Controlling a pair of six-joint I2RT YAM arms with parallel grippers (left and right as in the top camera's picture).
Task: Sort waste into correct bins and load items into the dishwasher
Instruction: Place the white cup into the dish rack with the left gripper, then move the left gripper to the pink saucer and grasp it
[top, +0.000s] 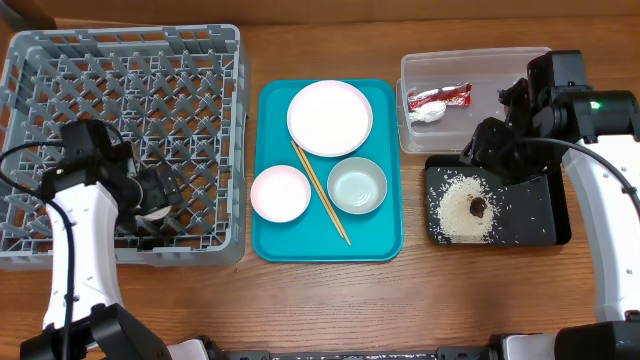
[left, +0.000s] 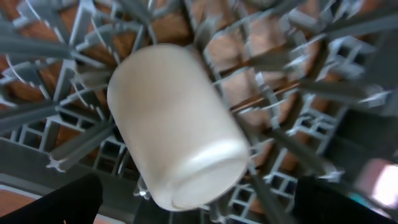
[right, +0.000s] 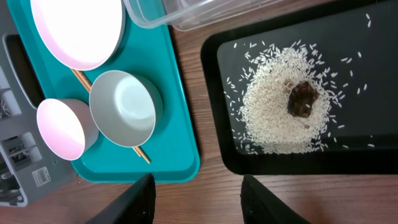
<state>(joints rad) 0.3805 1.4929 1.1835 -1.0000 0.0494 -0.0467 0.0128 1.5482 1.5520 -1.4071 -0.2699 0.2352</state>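
The small white cup (left: 177, 124) lies on its side on the lattice floor of the grey dish rack (top: 200, 60). My left gripper (top: 160, 198) is down in the rack, open, with its fingers (left: 196, 202) wide on either side of the cup and not touching it. The white plate (top: 330, 117), pink cup (top: 280, 193), pale green bowl (top: 357, 186) and chopsticks (top: 322, 195) sit on the teal tray (top: 385, 235). My right gripper (right: 199, 199) is open and empty, above the back edge of the black tray (top: 530, 225).
The clear tub (top: 480, 62) at the back right holds the red-and-white wrapper (top: 445, 96) and the tissue wad (top: 430, 114). The black tray holds a rice pile (right: 273, 118) with the brown lump (right: 302, 99) on it. The right arm (top: 560, 100) hangs over the tub's right end.
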